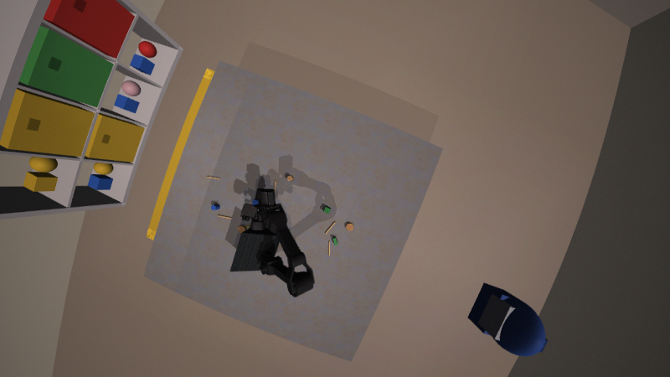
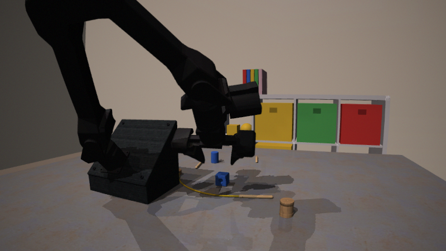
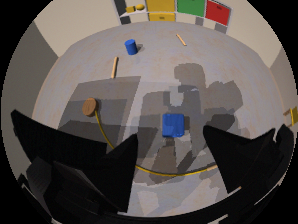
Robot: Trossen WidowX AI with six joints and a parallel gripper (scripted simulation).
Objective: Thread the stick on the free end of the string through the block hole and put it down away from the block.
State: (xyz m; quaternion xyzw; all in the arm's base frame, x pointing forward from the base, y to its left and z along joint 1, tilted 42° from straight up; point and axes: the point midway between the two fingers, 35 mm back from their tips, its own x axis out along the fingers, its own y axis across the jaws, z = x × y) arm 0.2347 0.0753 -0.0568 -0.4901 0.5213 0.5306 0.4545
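Observation:
The small blue block [image 2: 222, 178] [image 3: 173, 124] [image 1: 255, 202] with a hole in it stands on the table [image 2: 358, 193]. My gripper [image 2: 216, 162] [image 3: 173, 157] is open and empty. It hangs a little above the block, with a finger on either side. A yellow string [image 2: 202, 192] [image 3: 107, 137] runs along the table in front of the block to the thin wooden stick [image 2: 256, 196] [image 3: 198, 171], which lies flat and apart from the block. The round wooden button [image 3: 89, 106] [image 1: 241, 229] sits by the arm's base; in the exterior view it is hidden.
The arm's black wedge base [image 2: 134, 162] stands left of the block. A blue cylinder [image 2: 214, 157] [image 3: 131, 46] and loose sticks [image 2: 198, 164] [image 2: 256, 159] lie behind it. A wooden cylinder [image 2: 286, 207] stands front right. Green pieces [image 1: 326, 209] lie further off. A shelf [image 2: 324, 121] stands behind the table.

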